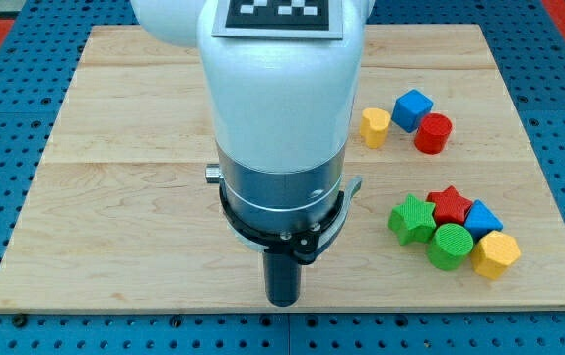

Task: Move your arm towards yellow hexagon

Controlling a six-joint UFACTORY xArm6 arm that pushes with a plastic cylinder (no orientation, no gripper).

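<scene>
My tip (282, 302) rests near the lower centre edge of the desk (114, 197), well apart from every block. There is no gripper on this rig, only the rod, so nothing is held.

The yellow hexagon (496, 254) lies at the lower right, beside the blue triangle (483, 217) and the green cylinder (450, 246).

Risk: a direct run to the right is likely to strike the green star (412, 219) or the green cylinder first and scatter the cluster, which includes the red star (450, 204). Overshoot can push the hexagon off the desk edge.

A yellow block (375, 126), blue cube (413, 107) and red cylinder (433, 132) sit at the upper right, clear of the path.
</scene>
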